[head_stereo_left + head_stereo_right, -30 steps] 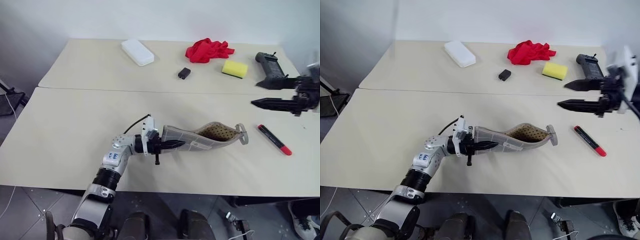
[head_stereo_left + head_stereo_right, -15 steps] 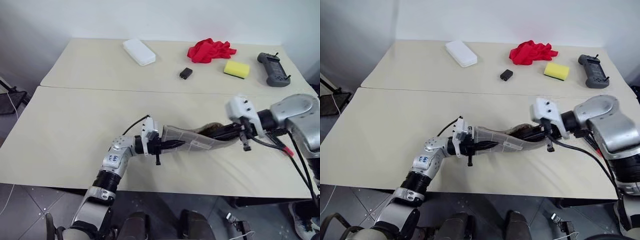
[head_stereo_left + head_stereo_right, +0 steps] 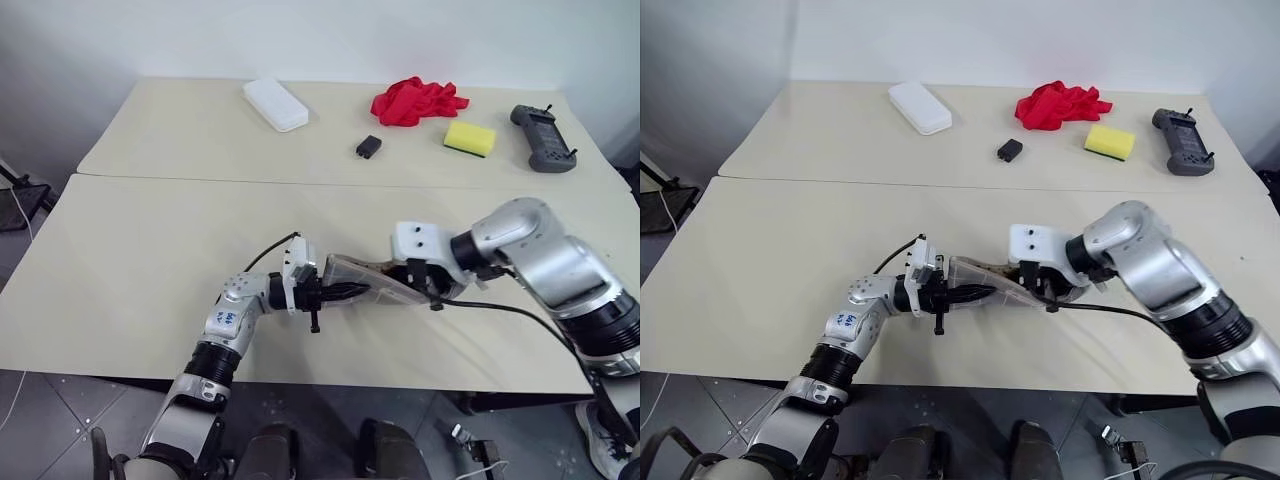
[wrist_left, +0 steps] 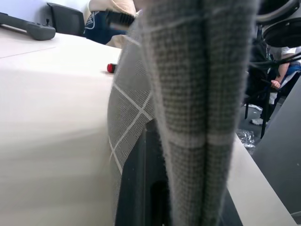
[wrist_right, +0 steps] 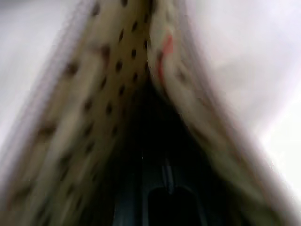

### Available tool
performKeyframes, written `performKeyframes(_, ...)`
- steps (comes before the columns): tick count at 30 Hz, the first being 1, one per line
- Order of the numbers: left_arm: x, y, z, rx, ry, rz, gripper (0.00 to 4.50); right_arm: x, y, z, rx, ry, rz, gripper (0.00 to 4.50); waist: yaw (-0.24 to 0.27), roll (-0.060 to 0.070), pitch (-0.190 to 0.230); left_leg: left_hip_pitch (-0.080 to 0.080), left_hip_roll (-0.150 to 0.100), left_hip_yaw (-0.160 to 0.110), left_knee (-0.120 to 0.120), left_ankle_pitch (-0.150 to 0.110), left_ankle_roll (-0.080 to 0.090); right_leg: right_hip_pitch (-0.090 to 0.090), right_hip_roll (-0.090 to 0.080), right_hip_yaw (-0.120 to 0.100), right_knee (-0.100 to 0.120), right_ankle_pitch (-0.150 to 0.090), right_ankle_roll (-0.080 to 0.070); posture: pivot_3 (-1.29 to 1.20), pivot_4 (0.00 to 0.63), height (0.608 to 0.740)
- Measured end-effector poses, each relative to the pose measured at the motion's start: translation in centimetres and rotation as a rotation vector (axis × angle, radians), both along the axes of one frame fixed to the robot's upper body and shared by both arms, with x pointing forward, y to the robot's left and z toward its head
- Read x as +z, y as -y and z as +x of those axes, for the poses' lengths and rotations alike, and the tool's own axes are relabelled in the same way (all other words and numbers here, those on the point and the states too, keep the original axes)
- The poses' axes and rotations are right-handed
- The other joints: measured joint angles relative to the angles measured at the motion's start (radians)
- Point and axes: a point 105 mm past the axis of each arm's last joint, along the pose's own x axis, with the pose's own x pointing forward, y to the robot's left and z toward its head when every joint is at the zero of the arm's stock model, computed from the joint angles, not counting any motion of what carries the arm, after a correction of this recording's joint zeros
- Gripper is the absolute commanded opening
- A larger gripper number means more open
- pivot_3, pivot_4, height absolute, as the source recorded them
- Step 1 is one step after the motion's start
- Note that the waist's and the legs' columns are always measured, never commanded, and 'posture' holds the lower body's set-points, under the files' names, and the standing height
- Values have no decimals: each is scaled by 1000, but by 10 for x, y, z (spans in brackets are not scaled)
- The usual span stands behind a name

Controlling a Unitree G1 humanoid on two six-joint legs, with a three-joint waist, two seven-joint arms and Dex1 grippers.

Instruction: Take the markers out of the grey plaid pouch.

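- The left gripper (image 3: 335,291) has its jaws pinched on one end of the grey plaid pouch (image 3: 375,283), holding it just above the table (image 3: 150,260).
- The right gripper (image 3: 1032,282) is pushed into the pouch's open mouth, jaws closed; what they hold, if anything, is hidden.
- A red marker end (image 4: 111,68) lies on the table beyond.
- Best to hold the pouch steady and withdraw straight along its length.

Both head views look forward and down over the same table (image 3: 140,250) from above, while the left wrist view presses close against the grey plaid pouch (image 4: 197,84) and the right wrist view peers into its dotted lining (image 5: 108,80).
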Motion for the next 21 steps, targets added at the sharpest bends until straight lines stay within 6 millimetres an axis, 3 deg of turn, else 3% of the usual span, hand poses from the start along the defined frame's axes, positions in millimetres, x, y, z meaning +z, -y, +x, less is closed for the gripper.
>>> performKeyframes(1,0,0,0,-1,0,1,0,0,0,2,-7,13,-8,15,1,0,0,0,0,0,0,0,0,0,0,0,0,0,0,0,150,740)
performKeyframes(4,0,-1,0,2,0,3,0,0,0,7,-27,63,-18,575,0,0,0,0,0,1,0,0,0,0,0,0,0,0,0,0,150,740)
performKeyframes(16,-3,-2,0,10,-7,15,0,0,-10,1,20,103,-12,4319,-8,0,0,0,0,1,0,0,0,0,0,0,0,0,0,0,150,740)
performKeyframes(21,-4,-1,0,8,-10,18,0,-1,-10,2,30,94,-11,4483,-10,0,0,0,0,1,0,0,0,0,0,0,0,0,0,0,150,740)
